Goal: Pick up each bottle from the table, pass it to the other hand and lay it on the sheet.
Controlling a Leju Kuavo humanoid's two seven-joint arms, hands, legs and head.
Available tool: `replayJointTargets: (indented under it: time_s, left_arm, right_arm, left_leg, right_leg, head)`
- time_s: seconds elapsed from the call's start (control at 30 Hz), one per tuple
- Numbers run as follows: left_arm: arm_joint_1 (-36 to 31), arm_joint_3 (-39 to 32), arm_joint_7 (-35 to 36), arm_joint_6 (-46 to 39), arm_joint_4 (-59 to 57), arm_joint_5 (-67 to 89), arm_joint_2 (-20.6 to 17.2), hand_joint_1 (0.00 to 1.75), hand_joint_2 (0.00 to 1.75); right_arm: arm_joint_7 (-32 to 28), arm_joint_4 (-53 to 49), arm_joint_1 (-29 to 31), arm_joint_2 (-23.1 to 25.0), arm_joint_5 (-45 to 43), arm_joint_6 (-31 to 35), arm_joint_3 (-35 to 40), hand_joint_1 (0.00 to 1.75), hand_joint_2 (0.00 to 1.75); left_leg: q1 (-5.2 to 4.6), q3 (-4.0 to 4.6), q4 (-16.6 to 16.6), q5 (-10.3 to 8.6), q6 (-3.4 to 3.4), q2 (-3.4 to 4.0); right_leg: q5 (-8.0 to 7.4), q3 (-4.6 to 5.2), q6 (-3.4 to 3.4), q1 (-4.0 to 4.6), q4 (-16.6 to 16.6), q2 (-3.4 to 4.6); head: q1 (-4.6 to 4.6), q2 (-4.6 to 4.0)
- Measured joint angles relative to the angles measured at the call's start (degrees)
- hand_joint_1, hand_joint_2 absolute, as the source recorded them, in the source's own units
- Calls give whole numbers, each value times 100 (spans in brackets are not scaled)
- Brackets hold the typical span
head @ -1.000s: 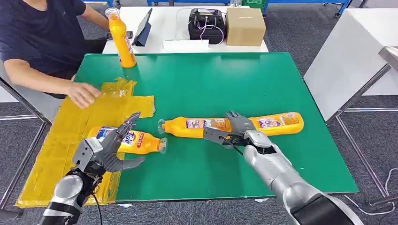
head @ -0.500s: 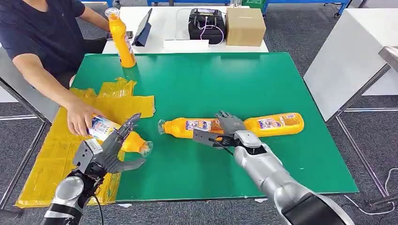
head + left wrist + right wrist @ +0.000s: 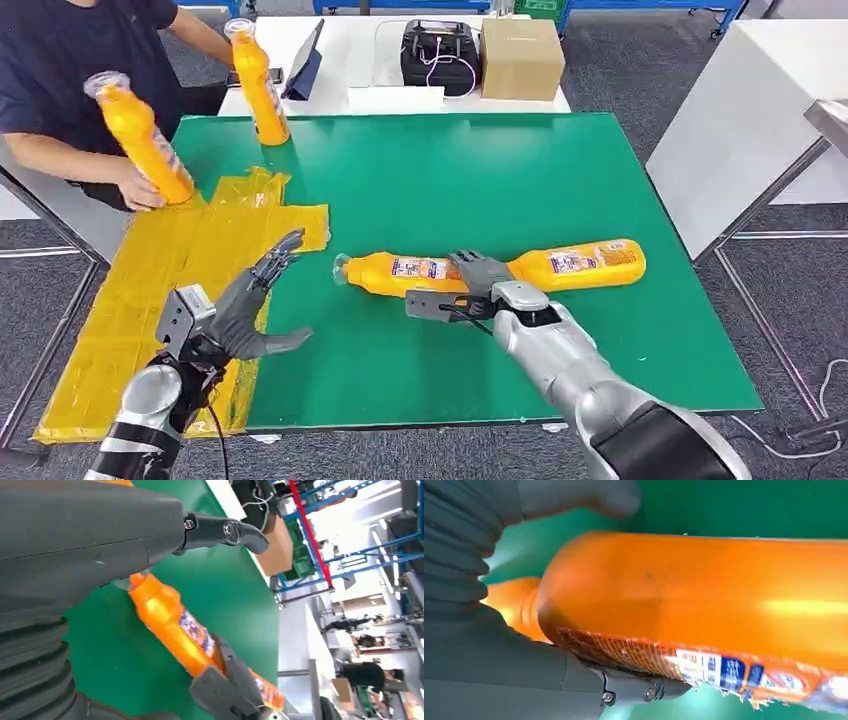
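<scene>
**Four bottles in view, two lying on the table**

I count four orange bottles. Two lie end to end on the green table (image 3: 560, 170): the left lying bottle (image 3: 395, 272) and the right lying bottle (image 3: 585, 262). My right hand (image 3: 470, 290) sits where they meet, fingers over the left one's base, thumb out on the table side; I can't tell if it actually grips. Left hand (image 3: 245, 315) hovers over the right edge of the yellow sheet (image 3: 170, 270), fingers spread, holding nothing. A third bottle (image 3: 258, 85) stands upright at the far table corner. A person's hand (image 3: 135, 190) holds the fourth bottle (image 3: 143, 140) tilted above the sheet's far end.
</scene>
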State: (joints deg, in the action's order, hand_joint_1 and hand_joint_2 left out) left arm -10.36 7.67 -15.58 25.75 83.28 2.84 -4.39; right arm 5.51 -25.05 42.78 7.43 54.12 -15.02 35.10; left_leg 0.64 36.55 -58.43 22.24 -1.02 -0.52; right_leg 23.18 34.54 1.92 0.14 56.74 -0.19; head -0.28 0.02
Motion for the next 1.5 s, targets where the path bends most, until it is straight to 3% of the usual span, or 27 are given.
replayJointTargets:
  time_s: [0.27,0.5,0.73,0.87,0.93,1.13,1.5]
  left_arm:
    - [-193,94,66,-2,-96,-83,109,0,175]
    - [-169,94,46,-59,-111,-103,125,0,175]
    - [463,-181,223,-485,281,-600,304,0,175]
    - [862,-581,325,-708,779,-1136,544,0,175]
    - [945,-800,492,-778,1052,-1380,671,0,175]
    - [1213,-1101,912,-496,1388,-2464,907,0,175]
    - [1581,-757,1489,236,1390,-3685,988,0,175]
  right_arm:
    - [-4,158,-39,2,4,-4,55,175,175]
    - [144,186,-122,-9,-22,439,46,175,175]
    - [31,-130,-644,9,-793,2253,-568,175,175]
    - [-420,-1422,-1373,9,-1817,2357,-1223,175,175]
    - [-293,-2460,-1739,22,-2298,2153,-1471,175,175]
    - [-461,-4584,-2404,37,-2868,2103,-1620,175,175]
    - [-592,-5816,-2814,48,-2608,1858,-700,175,175]
  left_leg:
    - [0,-22,0,2,2,4]
    - [1,-29,1,1,3,4]
    - [-2,-10,1,-7,-4,-2]
    - [-2,32,0,-9,-6,-5]
    - [-2,49,0,-11,-8,-4]
    - [0,60,1,-8,-5,-1]
    - [0,66,1,-8,-3,3]
  right_leg:
    - [-2,-14,-6,0,-1,5]
    - [-1,-26,-7,1,-1,5]
    - [-8,-71,0,0,0,3]
    - [-17,-38,6,0,3,2]
    - [-22,-17,-3,0,3,1]
    - [-17,-1,-8,2,3,3]
    - [-17,9,-9,1,3,4]
  head:
    - [0,0]
    - [0,0]
    - [-2,0]
    - [0,0]
    - [-2,0]
    - [0,0]
    - [0,0]
